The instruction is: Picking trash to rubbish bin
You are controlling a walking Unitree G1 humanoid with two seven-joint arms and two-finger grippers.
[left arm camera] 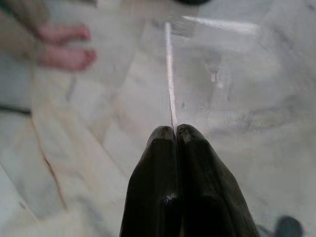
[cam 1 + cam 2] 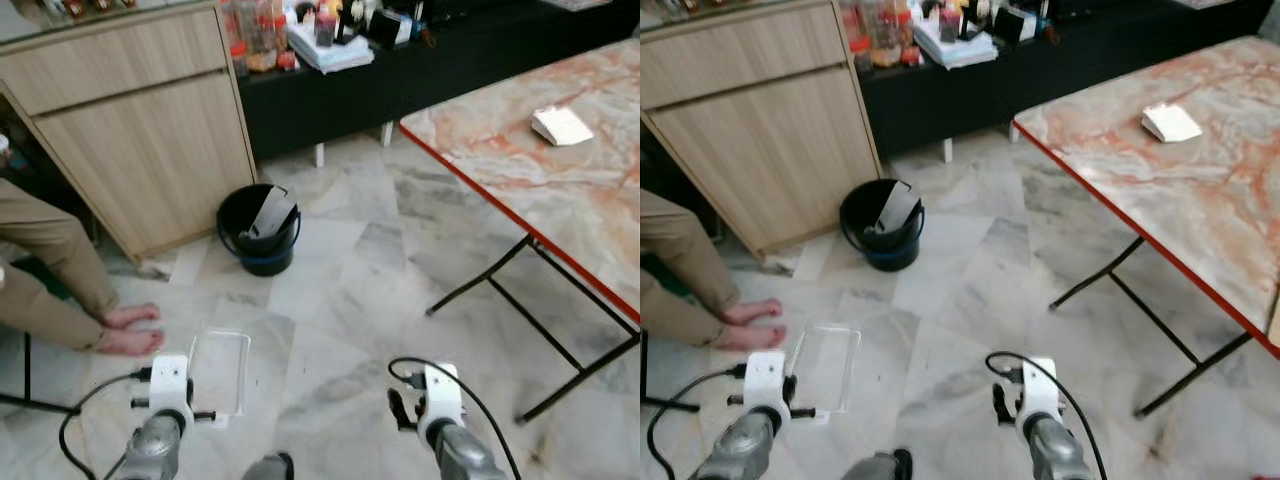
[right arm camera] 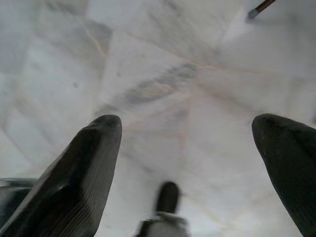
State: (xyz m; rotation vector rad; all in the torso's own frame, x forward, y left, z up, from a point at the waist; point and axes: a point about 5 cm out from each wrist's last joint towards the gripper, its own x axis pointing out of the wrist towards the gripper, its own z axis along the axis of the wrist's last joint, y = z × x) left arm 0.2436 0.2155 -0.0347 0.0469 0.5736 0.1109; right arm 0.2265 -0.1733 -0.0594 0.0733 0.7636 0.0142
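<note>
Pinching a clear plastic tray (image 2: pixel 219 372) by its edge, the left hand (image 1: pixel 175 129) holds it short of the bin (image 2: pixel 259 230), presumably for carrying there, while the right hand (image 3: pixel 187 143) hangs wide.

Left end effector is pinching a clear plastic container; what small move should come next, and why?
Probably step forward toward the black round rubbish bin: the left end effector is shut on the clear plastic container, while the bin stands ahead across the marble floor.

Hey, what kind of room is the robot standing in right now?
Most likely a living or dining area in a home: a marble-tiled floor, a folding table with a marble-pattern top, a wooden cabinet, a cluttered low black shelf, and a black rubbish bin nearby.
</note>
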